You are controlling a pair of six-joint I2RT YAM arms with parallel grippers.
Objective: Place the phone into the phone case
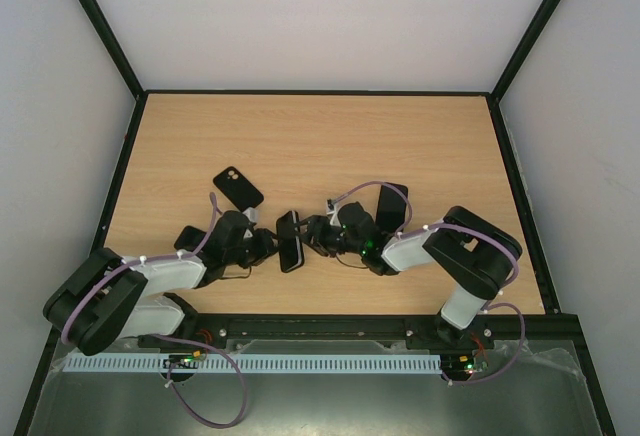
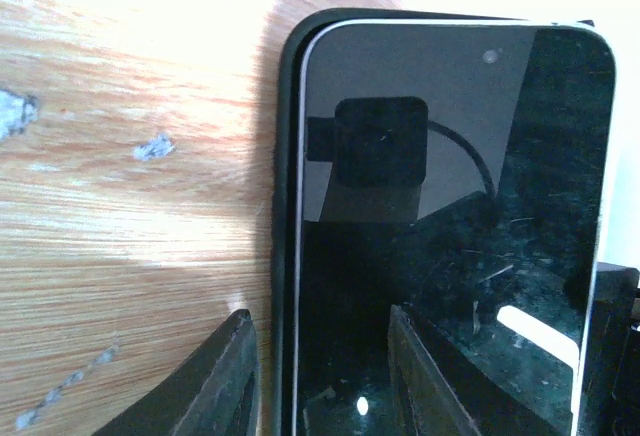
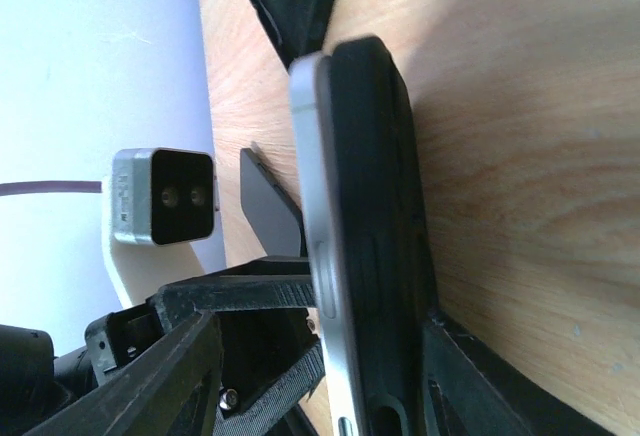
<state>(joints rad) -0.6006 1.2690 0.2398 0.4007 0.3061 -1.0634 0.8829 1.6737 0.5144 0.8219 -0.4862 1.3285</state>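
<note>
The phone [image 1: 289, 241] sits in a black case and is raised on its edge between both grippers at the table's middle front. In the left wrist view its dark screen [image 2: 450, 206] faces me, with the case rim [image 2: 285, 156] around its left and top edges. My left gripper [image 2: 325, 376] is open, with its fingertips at the screen. In the right wrist view the phone's silver edge [image 3: 320, 206] lies against the case [image 3: 385, 206]. My right gripper [image 3: 330, 386] is open and straddles both. Its right finger [image 3: 480, 376] touches the case's back and its left finger stands apart.
A second black case [image 1: 238, 188] with a camera hole lies flat behind the left gripper [image 1: 265, 246]. A dark flat object [image 1: 392, 206] lies behind the right gripper [image 1: 315, 234]. The left gripper's finger [image 3: 250, 291] and wrist camera [image 3: 160, 196] show in the right wrist view.
</note>
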